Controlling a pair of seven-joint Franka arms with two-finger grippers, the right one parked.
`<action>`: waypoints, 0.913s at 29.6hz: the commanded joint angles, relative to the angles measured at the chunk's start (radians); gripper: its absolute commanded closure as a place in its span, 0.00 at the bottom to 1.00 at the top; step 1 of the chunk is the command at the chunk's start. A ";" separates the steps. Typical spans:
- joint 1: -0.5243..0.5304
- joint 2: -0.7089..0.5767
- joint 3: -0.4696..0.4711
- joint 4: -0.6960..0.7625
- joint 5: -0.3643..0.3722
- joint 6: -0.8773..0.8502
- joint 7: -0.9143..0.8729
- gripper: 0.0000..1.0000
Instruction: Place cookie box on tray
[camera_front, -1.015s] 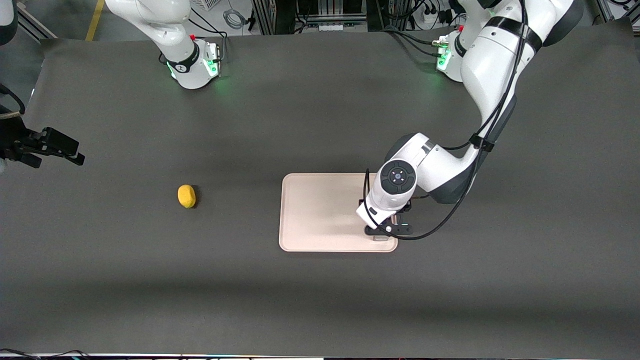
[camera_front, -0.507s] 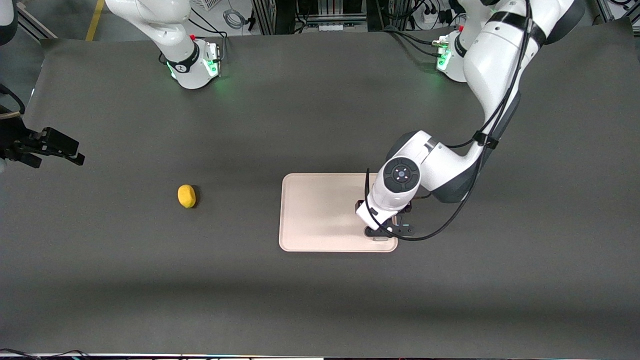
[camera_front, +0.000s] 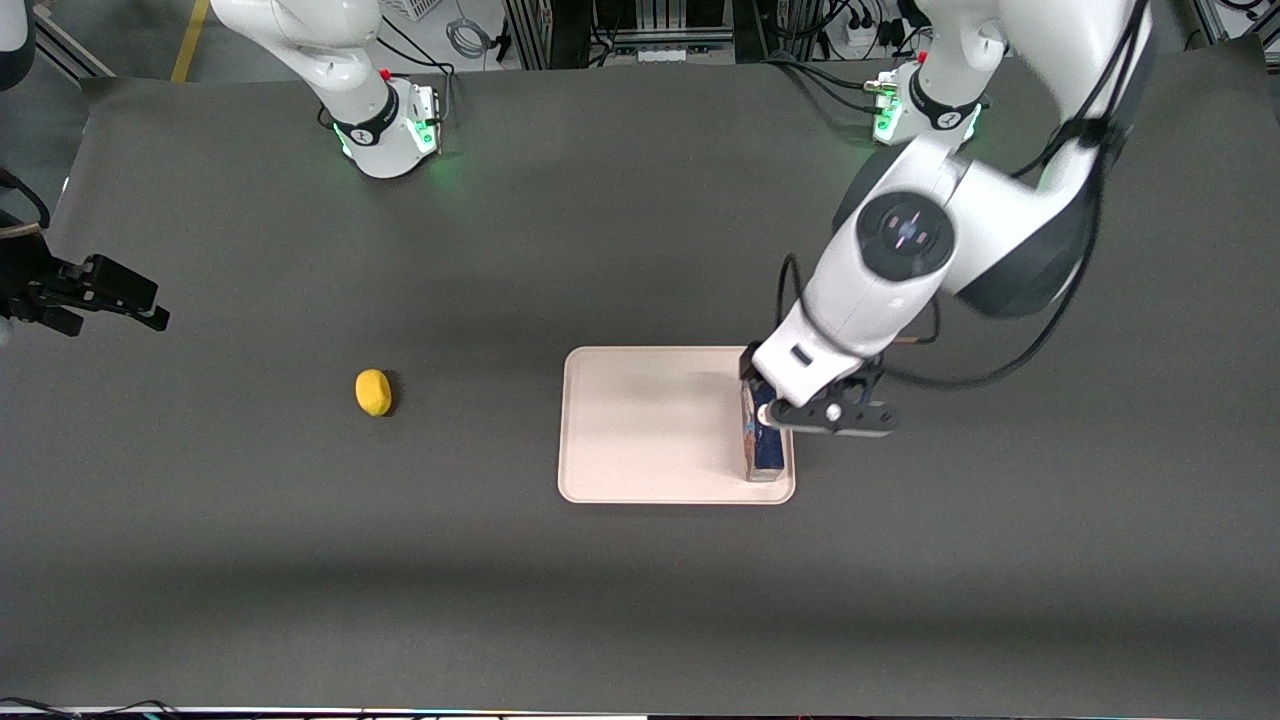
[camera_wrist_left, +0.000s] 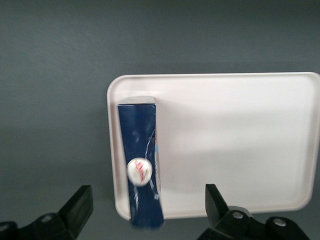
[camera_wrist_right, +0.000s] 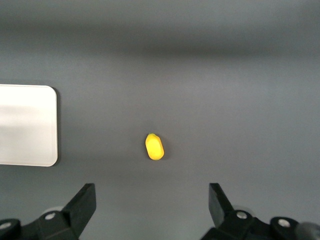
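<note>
- The tabletop (camera_front: 300, 560) was a broad dark grey surface carrying everything else.
- The tray (camera_front: 640, 430), pale pink with rounded corners, lay flat near the middle of the tabletop, somewhat toward the working arm's end.
- The left arm's gripper (camera_wrist_left: 150, 212) hung above the tray's edge on the working arm's side, its fingers (camera_wrist_left: 80, 205) spread wide and holding nothing, with the box below the gap between them.
- The cookie box (camera_front: 762, 440) stood on its narrow side on the tray, along that same edge, reaching close to the tray corner nearest the front camera.
- The yellow lemon-like object (camera_front: 372, 392) sat on the tabletop, well apart from the tray, toward the parked arm's end.
</note>
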 joint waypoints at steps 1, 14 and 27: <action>0.009 -0.172 0.070 -0.162 -0.024 0.006 0.105 0.00; 0.006 -0.413 0.265 -0.369 -0.138 0.007 0.283 0.00; 0.004 -0.446 0.291 -0.375 -0.145 -0.013 0.279 0.00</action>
